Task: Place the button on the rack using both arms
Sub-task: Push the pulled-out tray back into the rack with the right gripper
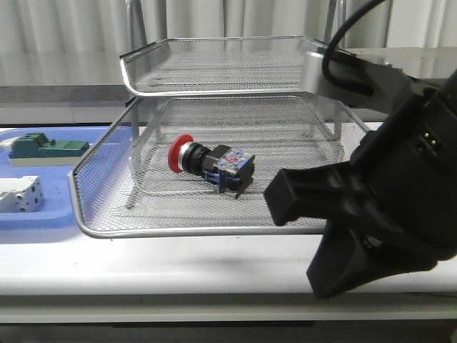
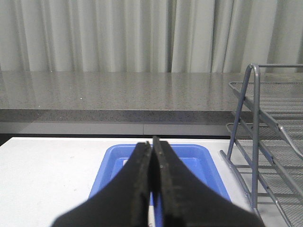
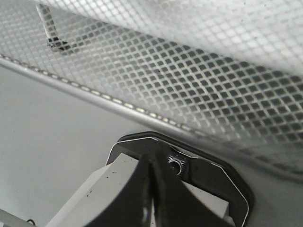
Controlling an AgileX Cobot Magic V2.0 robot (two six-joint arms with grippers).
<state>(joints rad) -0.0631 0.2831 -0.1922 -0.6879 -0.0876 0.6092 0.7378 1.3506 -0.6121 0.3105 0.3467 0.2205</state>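
The button [image 1: 211, 163], with a red cap, black body and blue rear block, lies on its side in the pulled-out lower tier of the silver mesh rack [image 1: 214, 230]. No gripper touches it. My right arm [image 1: 385, 207] fills the front right of the front view, close to the tier's front right corner. In the right wrist view the right gripper [image 3: 150, 163] is shut and empty, with the rack's mesh [image 3: 199, 85] just beyond it. The left gripper [image 2: 152, 142] is shut on nothing and points level toward the blue tray [image 2: 203, 156], left of the rack's frame [image 2: 254, 132].
The flat blue tray [image 1: 43, 214] left of the rack holds a green-topped block [image 1: 43, 148] and a white terminal block [image 1: 20, 194]. The rack's upper tier [image 1: 214, 68] overhangs the back of the lower one. A black plate with a screw [image 3: 199, 172] sits by the right fingertips.
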